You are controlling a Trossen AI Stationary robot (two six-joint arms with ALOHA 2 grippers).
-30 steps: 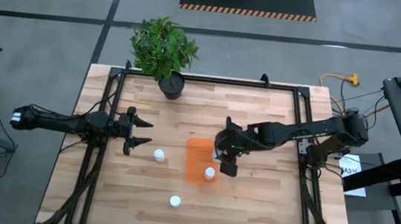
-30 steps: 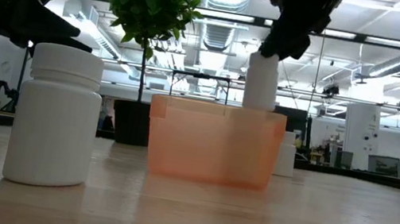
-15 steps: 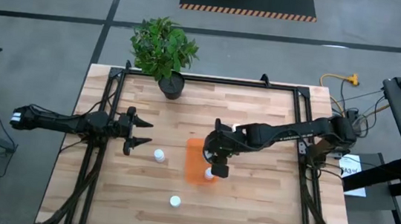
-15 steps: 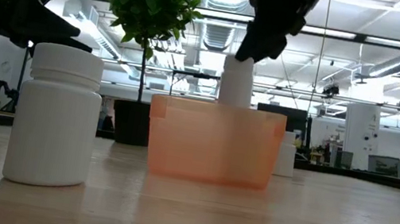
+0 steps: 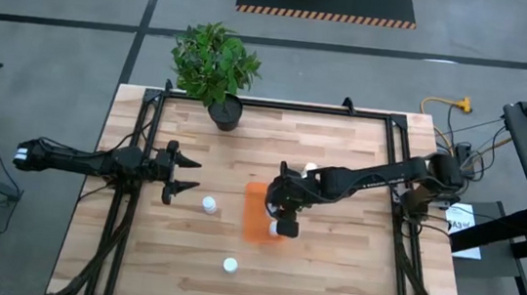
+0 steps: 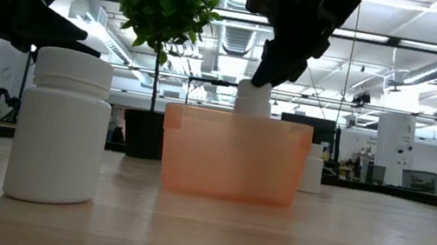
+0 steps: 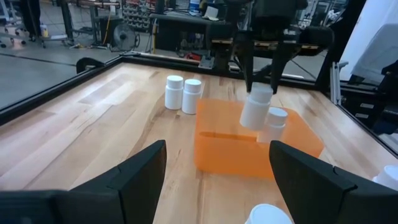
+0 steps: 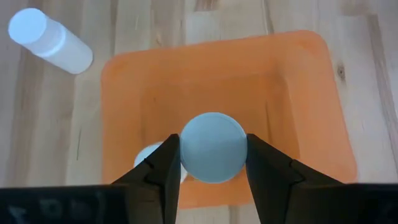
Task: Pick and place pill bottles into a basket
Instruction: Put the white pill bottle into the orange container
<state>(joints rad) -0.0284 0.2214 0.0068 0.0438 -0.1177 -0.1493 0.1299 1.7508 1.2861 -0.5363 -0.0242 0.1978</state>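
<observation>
- The right gripper (image 8: pixel 213 163) is clenched on a pill bottle (image 8: pixel 213 147), one dark finger on each side of its white cap; the held bottle hangs upright directly below the wrist, over the inside of the orange basket (image 8: pixel 311 118)
- From table height the held bottle (image 6: pixel 252 102) shows only its cap and shoulder above the basket rim (image 6: pixel 239 119), the right gripper (image 6: pixel 273 65) reaching down onto it from above; whether its base touches the basket floor cannot be told
- A second pill bottle (image 8: pixel 149 155) stands inside the basket, just beside the held one and partly hidden by a finger; the left wrist view shows the pair close together, the held bottle (image 7: pixel 256 107) slightly tilted and higher, the other (image 7: pixel 273 124) lower beside it
- Outside the basket, one bottle (image 8: pixel 50 38) stands near its corner on the wooden table (image 5: pixel 329 272); two more bottles (image 7: pixel 182 94) stand touching on the far side of the basket in the left wrist view
- In the high view a bottle (image 5: pixel 208 204) stands between the basket (image 5: pixel 256 211) and the left gripper (image 5: pixel 182 175), and another (image 5: pixel 230 264) stands nearer the table's front edge, well apart from both arms
- The left gripper waits with its fingers spread wide and nothing between them, well left of the basket
- A potted plant (image 5: pixel 217 64) stands at the table's back edge
</observation>
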